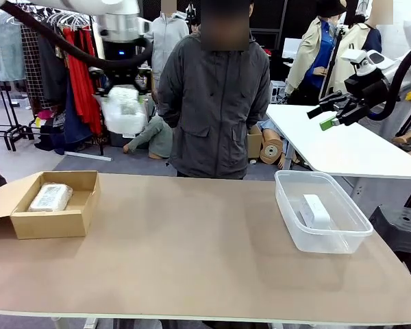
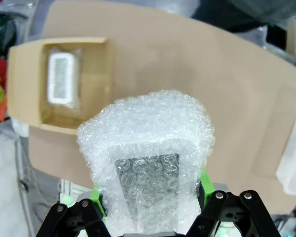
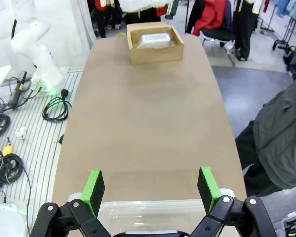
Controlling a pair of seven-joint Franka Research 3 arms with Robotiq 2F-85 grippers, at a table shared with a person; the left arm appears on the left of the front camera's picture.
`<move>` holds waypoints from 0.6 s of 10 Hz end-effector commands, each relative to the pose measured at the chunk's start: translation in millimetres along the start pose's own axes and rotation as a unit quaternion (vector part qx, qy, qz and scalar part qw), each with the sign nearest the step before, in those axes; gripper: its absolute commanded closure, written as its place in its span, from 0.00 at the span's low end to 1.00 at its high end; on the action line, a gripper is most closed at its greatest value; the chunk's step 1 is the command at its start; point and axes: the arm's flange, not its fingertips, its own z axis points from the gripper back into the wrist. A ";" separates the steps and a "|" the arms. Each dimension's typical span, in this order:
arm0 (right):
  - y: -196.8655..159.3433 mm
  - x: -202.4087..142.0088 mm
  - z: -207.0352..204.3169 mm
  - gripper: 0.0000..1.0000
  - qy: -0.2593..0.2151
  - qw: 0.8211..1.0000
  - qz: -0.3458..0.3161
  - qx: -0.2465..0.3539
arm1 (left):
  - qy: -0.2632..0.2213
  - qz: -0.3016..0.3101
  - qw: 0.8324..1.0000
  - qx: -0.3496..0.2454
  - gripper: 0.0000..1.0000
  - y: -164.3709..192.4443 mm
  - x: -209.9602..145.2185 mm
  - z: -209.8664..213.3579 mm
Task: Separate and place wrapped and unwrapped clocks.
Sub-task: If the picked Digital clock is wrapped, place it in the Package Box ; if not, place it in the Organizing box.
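My left gripper [image 1: 125,94] is shut on a bubble-wrapped clock [image 1: 125,111], held high above the table's far left. In the left wrist view this wrapped clock [image 2: 148,163] sits between the green pads [image 2: 96,195]. A second wrapped clock [image 1: 51,197] lies in the cardboard box [image 1: 85,205] at the left; the box [image 2: 96,84] lies below the held clock. An unwrapped white clock [image 1: 315,211] lies in the clear plastic bin [image 1: 288,205] at the right. My right gripper [image 1: 329,118] hangs open and empty high above that bin [image 3: 148,210].
A person in a dark jacket [image 1: 216,96] stands at the far side of the table. The brown tabletop [image 1: 192,240] stretches bare between box and bin. A white table [image 1: 342,147] stands behind at the right. A clothes rack stands at the back left.
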 end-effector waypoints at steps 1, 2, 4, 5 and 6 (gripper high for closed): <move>0.4 2.1 1.5 0.00 -0.001 1.000 0.002 0.002 | 0.004 0.019 1.000 0.007 1.00 30.2 -8.3 -13.2; 0.4 2.1 1.5 0.00 -0.001 1.000 0.002 0.002 | -0.002 0.044 0.998 0.046 1.00 48.8 -8.0 -19.8; 0.4 2.1 1.5 0.00 -0.001 1.000 0.002 0.002 | 0.009 0.079 0.993 0.093 1.00 78.3 -6.8 -37.7; 0.4 2.1 1.5 0.00 -0.001 1.000 0.002 0.002 | -0.006 0.096 0.988 0.121 1.00 87.4 -5.9 -57.0; 0.4 2.1 1.5 0.00 -0.001 1.000 0.002 0.002 | -0.017 0.086 0.985 0.148 1.00 95.6 -2.2 -69.3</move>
